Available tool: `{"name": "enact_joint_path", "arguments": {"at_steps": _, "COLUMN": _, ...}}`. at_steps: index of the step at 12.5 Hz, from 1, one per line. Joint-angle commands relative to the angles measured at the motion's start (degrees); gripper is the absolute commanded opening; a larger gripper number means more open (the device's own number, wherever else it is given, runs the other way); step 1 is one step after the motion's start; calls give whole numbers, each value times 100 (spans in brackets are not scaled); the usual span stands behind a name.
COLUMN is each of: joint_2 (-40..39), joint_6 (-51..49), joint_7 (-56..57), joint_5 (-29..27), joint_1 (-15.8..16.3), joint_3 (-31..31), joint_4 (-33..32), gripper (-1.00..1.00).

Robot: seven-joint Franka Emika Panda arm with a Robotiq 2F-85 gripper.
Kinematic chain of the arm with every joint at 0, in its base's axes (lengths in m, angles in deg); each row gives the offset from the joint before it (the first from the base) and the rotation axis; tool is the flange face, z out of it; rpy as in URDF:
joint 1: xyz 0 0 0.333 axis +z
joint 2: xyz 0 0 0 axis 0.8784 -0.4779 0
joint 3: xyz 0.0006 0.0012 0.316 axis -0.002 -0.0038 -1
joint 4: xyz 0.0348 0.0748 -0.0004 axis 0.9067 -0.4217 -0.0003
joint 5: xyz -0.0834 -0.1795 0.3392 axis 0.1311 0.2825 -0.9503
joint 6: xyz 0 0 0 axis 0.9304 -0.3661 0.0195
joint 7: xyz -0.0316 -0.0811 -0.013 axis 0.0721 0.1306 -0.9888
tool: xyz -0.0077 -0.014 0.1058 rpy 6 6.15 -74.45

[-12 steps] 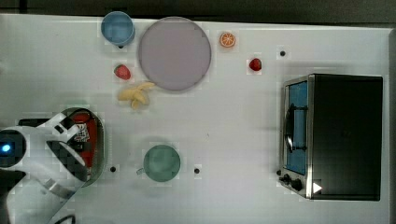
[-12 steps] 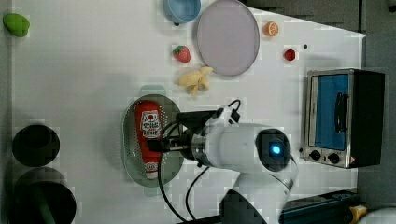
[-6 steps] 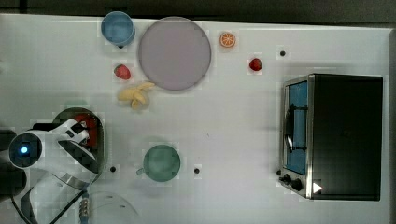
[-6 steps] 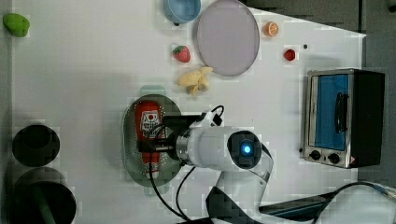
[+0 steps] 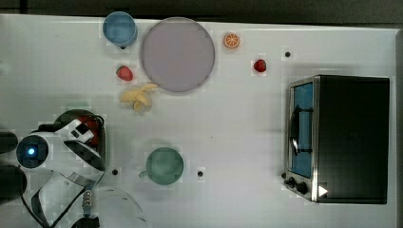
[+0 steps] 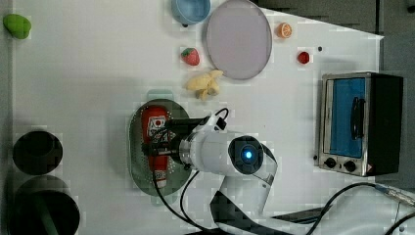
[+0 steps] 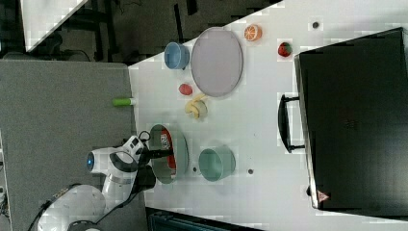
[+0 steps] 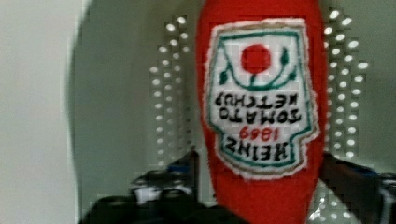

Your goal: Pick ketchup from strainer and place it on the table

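The ketchup [image 6: 155, 126], a red bottle with a white-and-red label, lies lengthwise in the pale green strainer [image 6: 136, 161] on the white table [image 5: 237, 133]. My gripper [image 6: 157, 147] reaches down into the strainer across the bottle's middle. In the wrist view the ketchup [image 8: 261, 93] sits between my two dark fingers [image 8: 189, 164], which are closing in on its sides over the perforated strainer [image 8: 121, 93]. The top view has the arm covering most of the strainer [image 5: 66, 116], with a bit of the ketchup [image 5: 90, 124] showing. The right view shows the ketchup [image 7: 166, 143] in the strainer [image 7: 181, 144].
A teal cup [image 5: 164, 164] stands at the strainer's right in the top view. Further up are a banana [image 5: 138, 96], two strawberries [image 5: 124, 72], a lilac plate [image 5: 177, 53], a blue bowl [image 5: 119, 27] and an orange slice [image 5: 231, 40]. A toaster oven [image 5: 342, 137] fills the top view's right.
The arm has lowered into the strainer. The fingers have started closing from wide open toward the ketchup's sides.
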Motion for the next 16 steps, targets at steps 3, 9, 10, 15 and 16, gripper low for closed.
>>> {"name": "enact_joint_path", "arguments": {"at_steps": 3, "joint_2": 309, "joint_6": -56, "joint_7": -311, "joint_5": -32, "joint_1": 1, "joint_3": -35, "joint_4": 38, "gripper": 13}}
{"name": "enact_joint_path", "arguments": {"at_steps": 9, "joint_2": 1767, "joint_6": -1027, "joint_7": -110, "joint_5": -1383, "joint_1": -551, "joint_3": -693, "joint_4": -38, "gripper": 13}}
{"name": "enact_joint_path", "arguments": {"at_steps": 10, "joint_2": 1988, "joint_6": -1318, "joint_7": 141, "joint_5": -1689, "joint_1": -631, "joint_3": -748, "joint_4": -1, "gripper": 13}}
{"name": "enact_joint_path", "arguments": {"at_steps": 15, "joint_2": 2737, "joint_6": -2512, "joint_7": 1625, "joint_5": -2798, "joint_1": -1105, "joint_3": -729, "joint_4": 407, "gripper": 13}}
{"name": "enact_joint_path", "arguments": {"at_steps": 16, "joint_2": 2853, "joint_6": -2755, "joint_7": 1774, "joint_5": -2837, "joint_1": -1242, "joint_3": -705, "joint_4": 489, "gripper": 13}}
